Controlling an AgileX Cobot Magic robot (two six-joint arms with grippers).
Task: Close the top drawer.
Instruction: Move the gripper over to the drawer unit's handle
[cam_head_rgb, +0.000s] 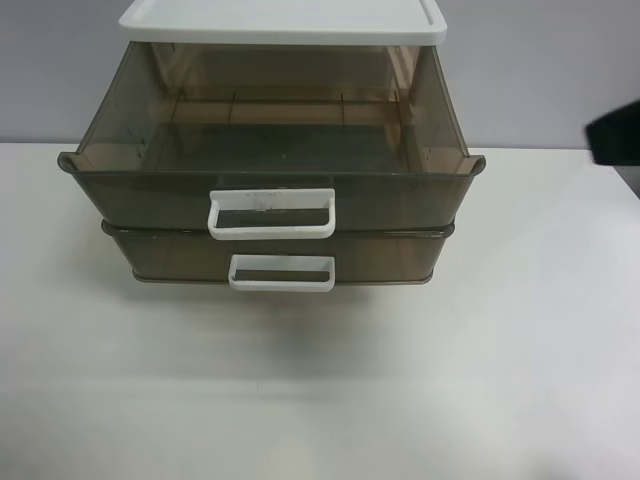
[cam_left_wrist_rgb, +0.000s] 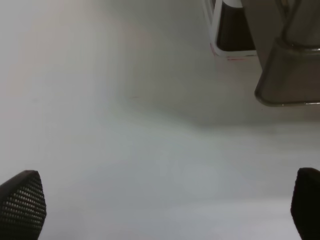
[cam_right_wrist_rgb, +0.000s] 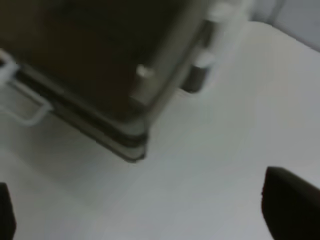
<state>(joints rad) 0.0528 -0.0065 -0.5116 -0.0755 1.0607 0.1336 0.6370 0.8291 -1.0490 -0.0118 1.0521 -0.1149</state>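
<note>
No text, label, brand or number can be read in any view: the dark marks on the handle (cam_head_rgb: 271, 197) of the top drawer (cam_head_rgb: 400, 200) are scuffs, not letters, and the faint red marks (cam_left_wrist_rgb: 235, 57) on the table (cam_left_wrist_rgb: 125, 150) are too blurred to read.

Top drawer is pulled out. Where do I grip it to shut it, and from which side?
Grip the white loop handle centred on the front of the top drawer, coming straight from the front. It juts forward, so jaws can straddle its bar, and a centred push likely slides it in square.
</note>
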